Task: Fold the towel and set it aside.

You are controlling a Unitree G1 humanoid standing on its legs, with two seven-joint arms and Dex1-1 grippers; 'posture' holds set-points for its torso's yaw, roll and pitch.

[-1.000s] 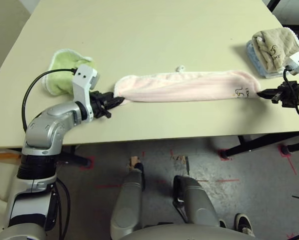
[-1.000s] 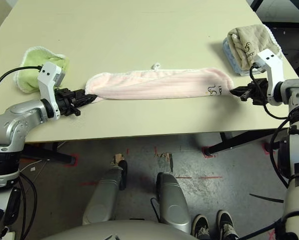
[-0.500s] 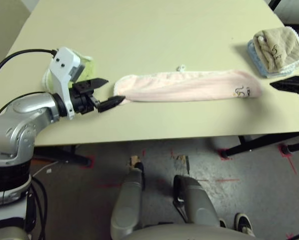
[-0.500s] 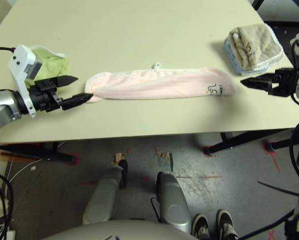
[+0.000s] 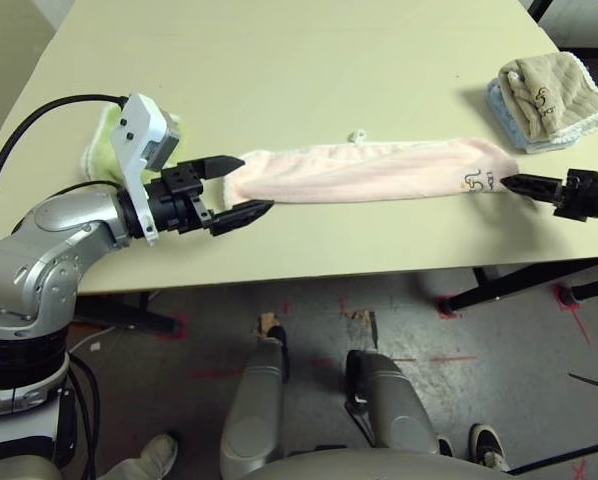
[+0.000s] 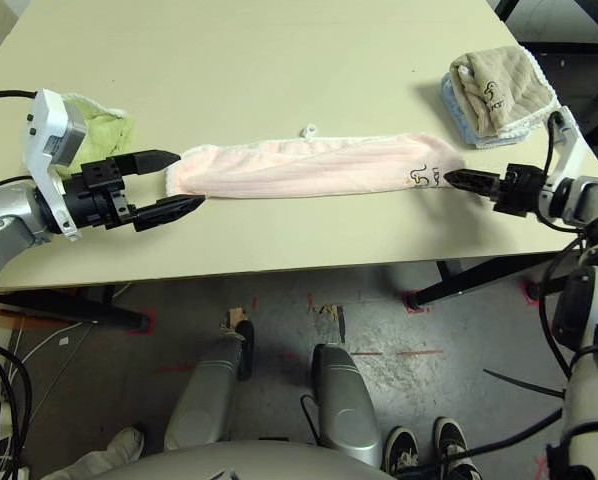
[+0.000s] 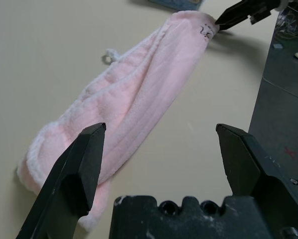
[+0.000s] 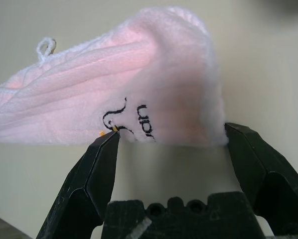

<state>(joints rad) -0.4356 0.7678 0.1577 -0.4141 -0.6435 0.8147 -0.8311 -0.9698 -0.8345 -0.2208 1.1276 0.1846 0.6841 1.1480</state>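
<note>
A: Left pincer (image 5: 236,186) at left of frame, jaws spread wide, holding nothing. Towel (image 5: 369,170) end lies below its tips, off to one side.

B: Right pincer (image 8: 169,149)?

A: Also wide open, empty, tips at the emblem end, right of frame.

B: Towel axis?

A: Long folded strip running left-right across the worktop (image 5: 309,60), mid-frame. 1 end per arm, the right one nearer. I'd guess the next fold is end to end.
</note>
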